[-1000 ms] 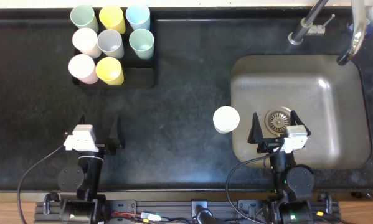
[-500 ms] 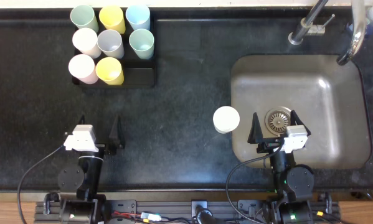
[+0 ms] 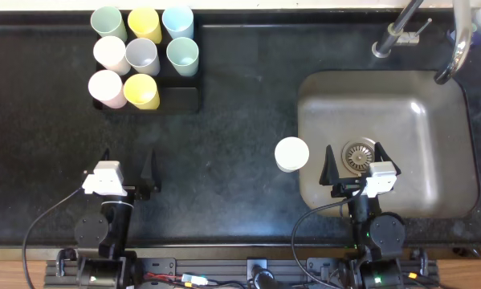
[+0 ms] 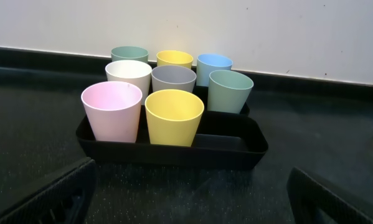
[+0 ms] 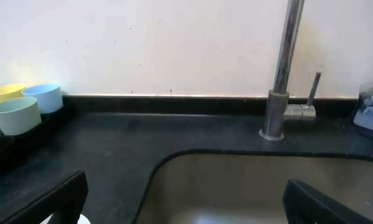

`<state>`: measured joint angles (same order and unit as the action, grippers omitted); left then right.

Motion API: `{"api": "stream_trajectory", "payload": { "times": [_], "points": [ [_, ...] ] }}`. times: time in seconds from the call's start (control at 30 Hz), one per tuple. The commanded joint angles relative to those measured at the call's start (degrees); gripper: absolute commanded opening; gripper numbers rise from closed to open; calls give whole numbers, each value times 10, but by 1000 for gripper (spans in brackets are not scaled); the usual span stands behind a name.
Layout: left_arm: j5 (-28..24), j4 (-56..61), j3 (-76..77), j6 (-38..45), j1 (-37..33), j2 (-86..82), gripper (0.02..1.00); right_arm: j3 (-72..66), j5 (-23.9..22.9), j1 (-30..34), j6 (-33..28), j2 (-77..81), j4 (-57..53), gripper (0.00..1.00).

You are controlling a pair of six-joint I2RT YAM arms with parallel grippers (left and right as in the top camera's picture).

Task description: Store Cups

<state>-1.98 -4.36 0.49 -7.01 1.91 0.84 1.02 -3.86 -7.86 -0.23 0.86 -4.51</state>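
Change: nothing moved since a second ago; arms and cups in the same spots.
Tray [image 3: 185,101]: black, far-left of counter, against the back wall.
Cups in tray [image 3: 141,55]: eight, upright, pastel mix, in rows.
Left gripper [image 3: 128,159]: low on the near counter, facing the tray, well apart from it; jaws wide apart, nothing between them.
White cup [image 3: 291,153]: alone on the counter, just beside the sink's left rim.
Right gripper [image 3: 355,156]: over the sink's near part, near the white cup; jaws apart, holding nothing.
Sink [image 3: 433,112]: steel, at right.
Faucet [image 5: 284,68]: behind the sink.
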Motion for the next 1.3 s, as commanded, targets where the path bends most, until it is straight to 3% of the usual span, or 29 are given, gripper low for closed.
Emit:
{"api": "stream_trajectory", "payload": {
  "times": [0.03, 0.13, 0.4, 0.57, 0.73, 1.07, 1.3],
  "points": [
    [-5, -3, 0, 10, 4, -6, 1000, 2, -2, 4, 10, 23, 3, 996],
    [-5, -3, 0, 10, 4, -6, 1000, 51, -3, 3, 44, 87, -23, 996],
    [-5, -3, 0, 10, 4, -6, 1000, 303, 7, 3, 45, 292, -204, 998],
    [-5, -3, 0, 10, 4, -6, 1000, 486, 114, 3, 45, 405, -392, 998],
    [-5, -3, 0, 10, 4, -6, 1000, 608, 183, 3, 45, 518, -534, 998],
    [-5, -3, 0, 10, 4, -6, 1000, 701, 191, 3, 7, 728, -688, 998],
    [-5, -3, 0, 10, 4, -6, 1000, 705, 167, -10, 2, 819, -708, 998]
  ]
}}
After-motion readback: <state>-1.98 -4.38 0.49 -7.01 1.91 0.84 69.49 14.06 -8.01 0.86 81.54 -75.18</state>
